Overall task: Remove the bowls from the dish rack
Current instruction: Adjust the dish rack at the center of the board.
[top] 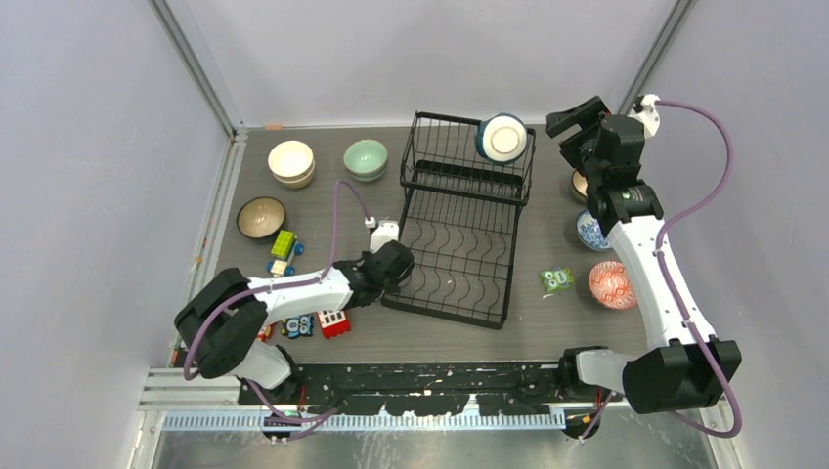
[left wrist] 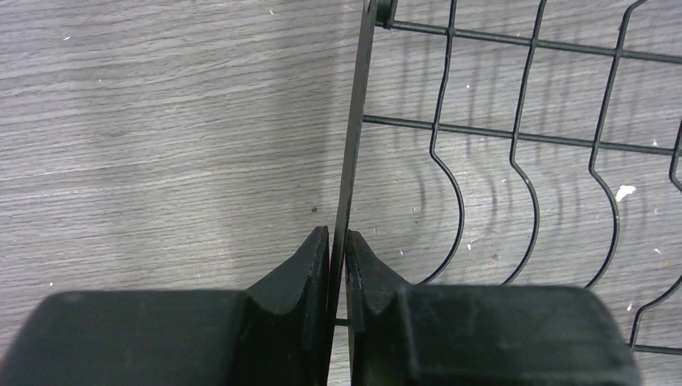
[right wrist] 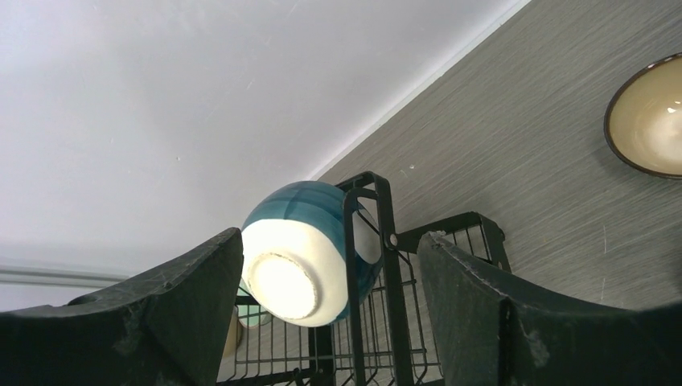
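The surface (top: 547,332) is showing a grey wood-grain finish with scattered light specks. Plain pale walls (top: 391,49) are enclosing it on three sides, and metal frame posts (top: 196,68) are rising at the far corners.

The dish rack (top: 459,254) is sitting near the middle of the surface. Its long axis is running from the near edge toward the far wall, with the far end lying slightly to the right of the near end. It is made of black wire. The lower tier with curved slots is occupying the near part, and the raised upper basket is standing at the far end.

One teal bowl (top: 502,138) is resting in the far right corner of the upper basket, tipped onto its side. In the right wrist view its cream underside and foot ring are facing the camera, and its mouth is pointing away. Banded teal glaze is covering the upper wall.

A cream bowl (top: 291,161), a pale green bowl (top: 366,158) and a brown bowl (top: 261,217) are standing mouth-up on the surface, left of the rack. A blue-and-white bowl (top: 591,232) and a red patterned bowl (top: 612,284) are lying to the right. Toy blocks (top: 283,244) are lying beside the left arm.

The left claw (left wrist: 338,241) is pinching a thin black bar on the rack's left edge. The right claw (right wrist: 330,241) is spread wide, hovering just right of the upper basket without touching the teal bowl.
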You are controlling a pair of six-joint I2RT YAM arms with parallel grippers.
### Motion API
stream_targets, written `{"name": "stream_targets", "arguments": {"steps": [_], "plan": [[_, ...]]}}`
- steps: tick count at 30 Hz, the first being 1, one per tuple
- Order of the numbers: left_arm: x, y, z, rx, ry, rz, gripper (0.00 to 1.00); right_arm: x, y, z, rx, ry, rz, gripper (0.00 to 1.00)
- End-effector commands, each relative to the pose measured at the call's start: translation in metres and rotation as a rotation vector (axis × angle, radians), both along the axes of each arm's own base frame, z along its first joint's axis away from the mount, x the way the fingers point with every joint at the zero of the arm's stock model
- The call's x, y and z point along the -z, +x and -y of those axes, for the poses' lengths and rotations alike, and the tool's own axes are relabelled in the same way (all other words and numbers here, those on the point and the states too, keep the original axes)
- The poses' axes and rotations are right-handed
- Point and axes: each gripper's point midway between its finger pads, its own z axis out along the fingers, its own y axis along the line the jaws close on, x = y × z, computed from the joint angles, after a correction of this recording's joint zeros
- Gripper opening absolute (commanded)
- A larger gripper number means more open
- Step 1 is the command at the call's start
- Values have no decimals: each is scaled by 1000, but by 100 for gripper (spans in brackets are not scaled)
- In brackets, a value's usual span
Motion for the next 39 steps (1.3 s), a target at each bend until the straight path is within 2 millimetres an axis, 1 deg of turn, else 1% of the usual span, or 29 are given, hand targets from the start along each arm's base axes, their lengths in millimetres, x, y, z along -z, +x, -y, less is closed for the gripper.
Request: {"name": "stream_targets", "arguments": {"steps": [1, 4, 9, 11, 13, 17, 19, 23, 25, 27, 30, 32, 35, 39], "plan": [[-33, 24, 10, -30, -83, 107, 17, -20, 9, -1, -15, -24, 10, 82], [-35, 19, 10, -31, -110, 101, 27, -19, 19, -5, -34, -21, -18, 79], [-38, 7, 13, -3, -161, 65, 46, -18, 39, -10, -60, -27, -29, 79], [-40, 1, 15, 18, -181, 46, 53, -17, 48, -9, -60, -28, -36, 79], [-42, -5, 15, 27, -200, 30, 57, -11, 57, -5, -53, -21, -48, 77], [-48, -21, 11, 36, -253, 4, 59, 11, 73, 3, -41, 9, -105, 68], [-52, -29, 5, 33, -278, -1, 60, 19, 76, 2, -52, 9, -130, 66], [-54, -41, -4, 11, -313, -15, 61, 26, 78, -9, -98, 20, -151, 66], [-53, -46, -5, 13, -334, -30, 61, 28, 78, -13, -111, 12, -162, 65], [-48, -52, -6, 9, -341, -51, 60, 32, 77, -14, -113, 12, -176, 65], [-40, -57, -10, 0, -341, -69, 60, 38, 76, -15, -114, 14, -197, 61], [-35, -58, -11, -3, -335, -78, 60, 42, 72, -23, -150, 25, -213, 58], [-26, -59, -10, -7, -325, -95, 59, 45, 65, -25, -157, 19, -228, 54], [-19, -54, -9, -15, -308, -93, 59, 55, 54, -25, -152, 4, -277, 49]]}}
